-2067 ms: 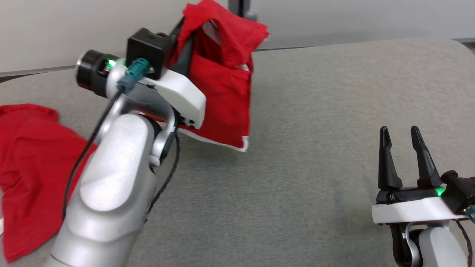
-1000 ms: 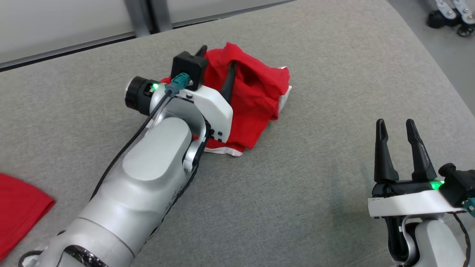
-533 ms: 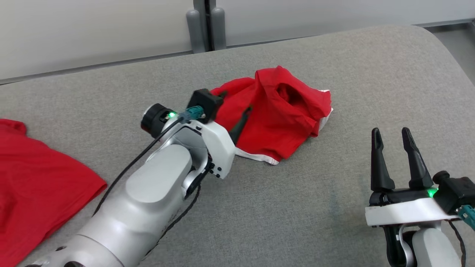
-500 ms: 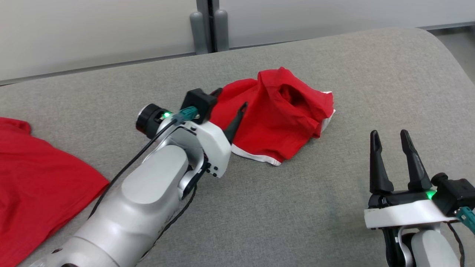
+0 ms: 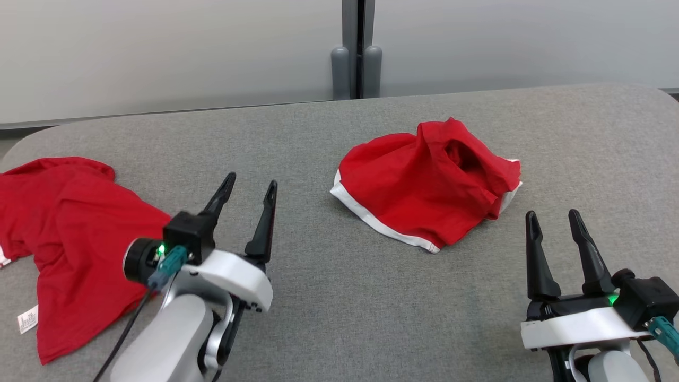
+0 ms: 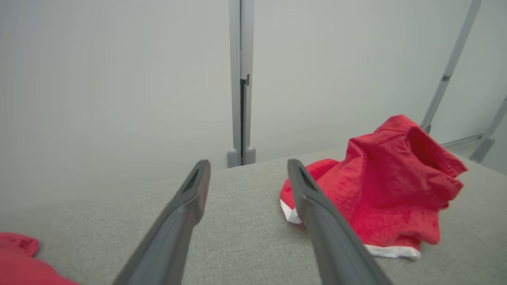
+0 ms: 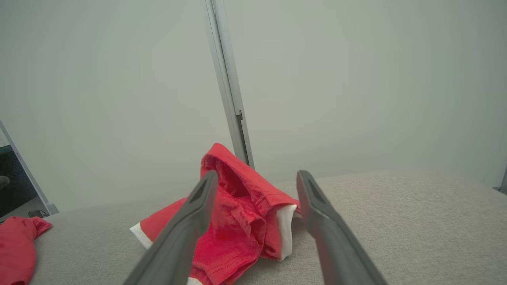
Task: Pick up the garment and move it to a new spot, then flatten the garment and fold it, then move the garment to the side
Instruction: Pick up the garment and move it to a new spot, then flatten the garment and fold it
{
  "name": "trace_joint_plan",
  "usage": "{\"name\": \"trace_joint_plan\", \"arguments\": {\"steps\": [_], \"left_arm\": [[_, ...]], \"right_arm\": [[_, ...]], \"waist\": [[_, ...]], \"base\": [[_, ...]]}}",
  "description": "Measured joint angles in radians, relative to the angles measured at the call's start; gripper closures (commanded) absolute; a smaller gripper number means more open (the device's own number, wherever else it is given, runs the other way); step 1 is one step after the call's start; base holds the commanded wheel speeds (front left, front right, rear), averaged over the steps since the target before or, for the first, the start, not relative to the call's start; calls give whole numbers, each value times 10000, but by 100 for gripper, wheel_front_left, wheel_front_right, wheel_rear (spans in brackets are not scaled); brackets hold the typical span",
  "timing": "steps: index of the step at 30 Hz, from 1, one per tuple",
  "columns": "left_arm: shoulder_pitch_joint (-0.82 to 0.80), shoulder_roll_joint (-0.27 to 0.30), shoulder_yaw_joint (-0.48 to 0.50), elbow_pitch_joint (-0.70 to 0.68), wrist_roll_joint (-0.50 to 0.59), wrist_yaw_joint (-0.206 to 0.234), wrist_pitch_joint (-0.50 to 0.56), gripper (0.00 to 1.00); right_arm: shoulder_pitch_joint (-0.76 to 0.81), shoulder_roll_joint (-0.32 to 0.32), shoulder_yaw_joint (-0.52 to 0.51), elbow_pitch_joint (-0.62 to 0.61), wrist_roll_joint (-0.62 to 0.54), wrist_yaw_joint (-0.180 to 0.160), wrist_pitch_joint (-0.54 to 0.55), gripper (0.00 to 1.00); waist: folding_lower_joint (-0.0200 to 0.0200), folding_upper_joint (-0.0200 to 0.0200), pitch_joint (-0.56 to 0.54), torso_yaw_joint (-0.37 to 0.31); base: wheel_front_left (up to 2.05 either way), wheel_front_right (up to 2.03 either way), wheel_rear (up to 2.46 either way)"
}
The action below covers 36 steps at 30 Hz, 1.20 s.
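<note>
Our left gripper [image 5: 252,180] and right gripper [image 5: 552,214] hover near us, fingers apart and holding nothing. We see the garment [image 5: 424,183] crumpled right of centre on the grey table [image 5: 329,307]. If we pinch several bunched layers at once, flattening could just drag the heap.

My left gripper [image 5: 252,179] is above the grey cushioned table [image 5: 371,302], fingers spread with nothing between them. It is well apart from the crumpled red garment [image 5: 419,185], which lies heaped ahead with a white hem showing. My right gripper [image 5: 552,214] also stands open and empty, near the heap's right end. A second red garment [image 5: 63,228] sprawls by the table's left edge, with a white tag [image 5: 27,318] at its near corner.
</note>
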Motion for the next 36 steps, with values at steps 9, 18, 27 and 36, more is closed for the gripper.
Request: {"name": "trace_joint_plan", "arguments": {"steps": [9,18,27,36], "left_arm": [[2615,-882,2408,-2036,1601,-94,-13,0],[2874,-1820,3540,-1910,2861,-1122,-13,0],[2730,-2178,3912,-1611,3356,-1599,-13,0],[2619,-2222,3986,-1542,3396,-1712,-13,0]], "right_arm": [[24,-96,71,82,-36,0,-2,0],[-188,-253,909,1131,460,0,-2,0],[-1363,-291,1708,3323,2138,0,780,0],[-2218,-510,1741,4867,2815,0,738,0]], "waist": [[0,0,27,302],[0,0,307,473],[-1,0,861,930],[0,0,1203,1498]], "base": [[0,0,0],[0,0,0],[0,0,0],[0,0,0]]}}
